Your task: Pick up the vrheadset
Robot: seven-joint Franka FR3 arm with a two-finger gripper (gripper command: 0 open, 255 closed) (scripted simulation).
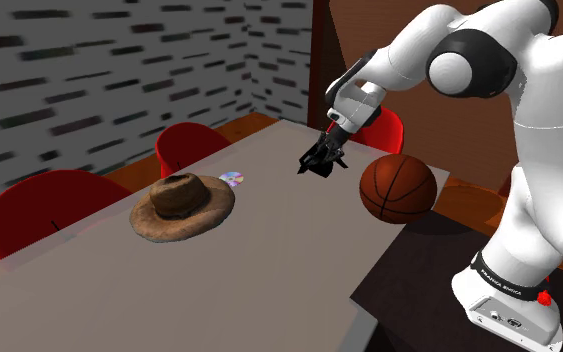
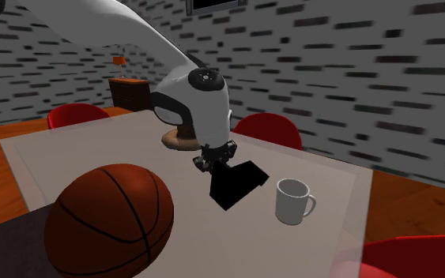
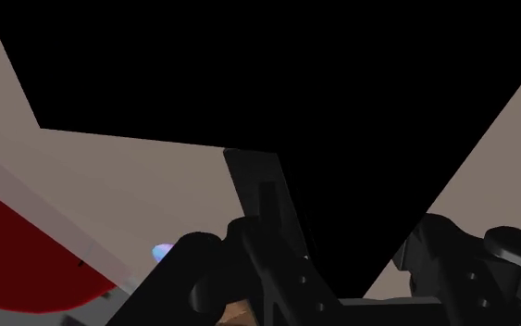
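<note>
Second exterior view | my jaws spread, gripping nothing | flat black vr headset (image 2: 240,185) lies on pale counter (image 2: 78,150) right under me, stretching toward white mug (image 2: 292,201)

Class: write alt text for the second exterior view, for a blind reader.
A white robot arm has its black gripper at a black VR headset on a pale table. A basketball sits in the near corner; a white mug stands beside the headset.
</note>
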